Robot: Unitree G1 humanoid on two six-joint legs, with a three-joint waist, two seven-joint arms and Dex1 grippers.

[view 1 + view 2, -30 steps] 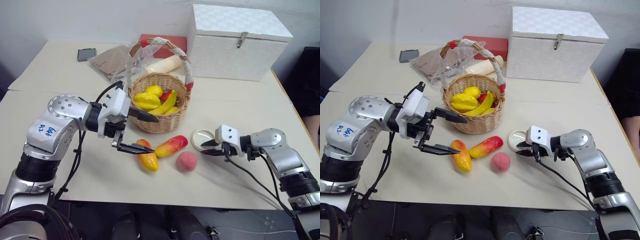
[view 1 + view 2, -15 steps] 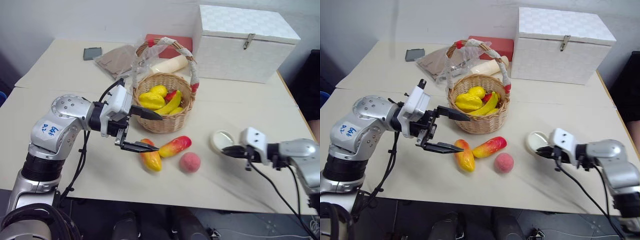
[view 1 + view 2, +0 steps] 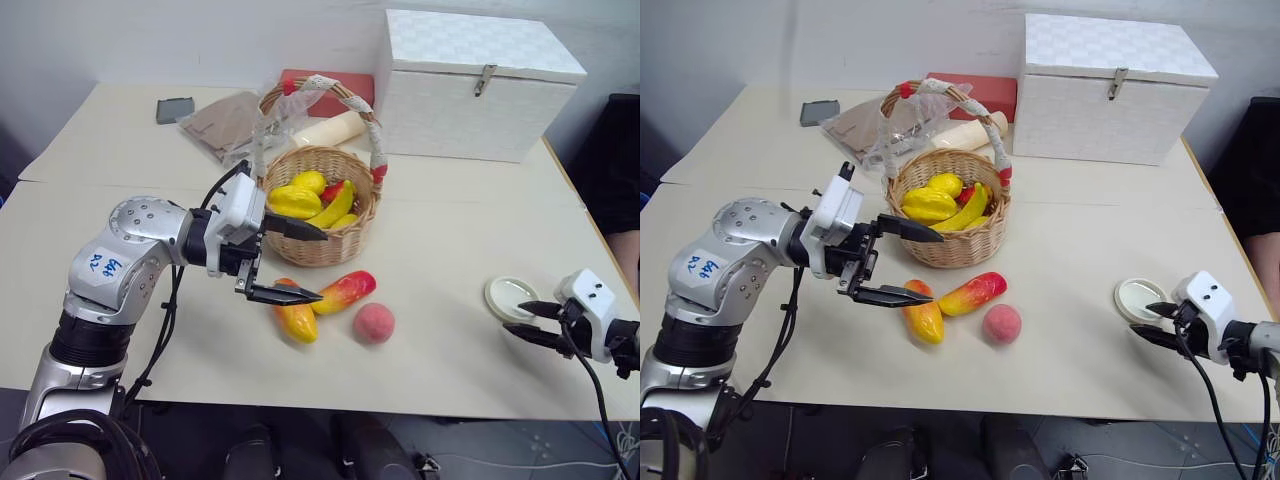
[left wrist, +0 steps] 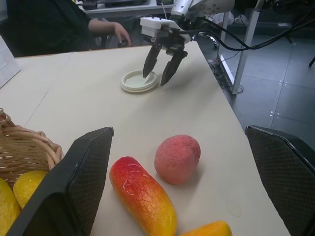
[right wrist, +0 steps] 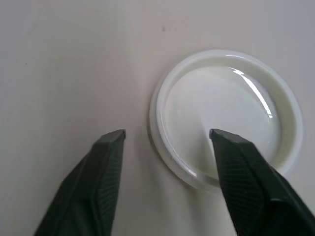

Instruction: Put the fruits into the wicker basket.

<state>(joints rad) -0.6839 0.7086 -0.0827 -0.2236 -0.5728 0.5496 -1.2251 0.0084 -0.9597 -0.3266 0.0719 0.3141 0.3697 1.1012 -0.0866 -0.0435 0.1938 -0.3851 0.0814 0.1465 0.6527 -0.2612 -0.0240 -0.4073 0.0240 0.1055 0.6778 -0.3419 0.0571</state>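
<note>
Bench: pale cream bench (image 3: 450, 250) against a white wall, carrying everything below.
Wicker basket: wicker basket (image 3: 318, 215) sits near the middle of the bench, its tall arched handle wrapped in white lace ribbon with red tape at the ends; yellow and red toy fruit already lie inside.
Fruits on the bench: 2 mango-like fruits lie just in front of the basket, 1 yellow-orange mango (image 3: 297, 315) and 1 red-tipped mango (image 3: 343, 291), meeting at their ends in a V; the pink peach (image 3: 373, 322) rests just beside them on the right.
Left claw: left claw (image 3: 300, 262) hangs between basket and mangoes, fingers spread wide, nothing in them; the lower finger is over the yellow-orange mango.
Right claw: right claw (image 3: 537, 324) is far out on the right, fingers parted and empty, tips either side of the near rim of the white lid (image 3: 511, 297).
Behind: white woven box (image 3: 475, 80) with a latch, red box (image 3: 325, 85), dark phone (image 3: 173, 108).
</note>
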